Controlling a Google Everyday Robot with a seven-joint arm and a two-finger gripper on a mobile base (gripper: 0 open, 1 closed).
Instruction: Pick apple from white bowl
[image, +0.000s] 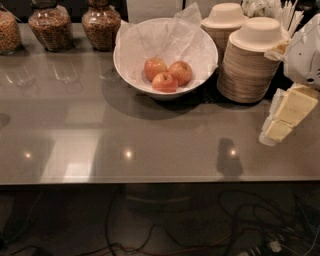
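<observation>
The apple (180, 71): rightmost of three touching, cradled on crinkled paper (165, 40) in the white bowl (131, 81) near the desk's (150, 135) far edge, likely against rolling. Beside it, stacked beige bowls (250, 70). Over the right edge, well apart, the gripper (285, 117), presumably poised to reach; spread wide open.

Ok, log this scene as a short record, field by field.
gripper: right edge, over the table, well apart from the bowl
white bowl: back centre, paper-lined
apple: in the white bowl, rightmost of three
other apples: front apple, left apple, bunched with it
beige bowl stacks: right of the white bowl
jars: back left
</observation>
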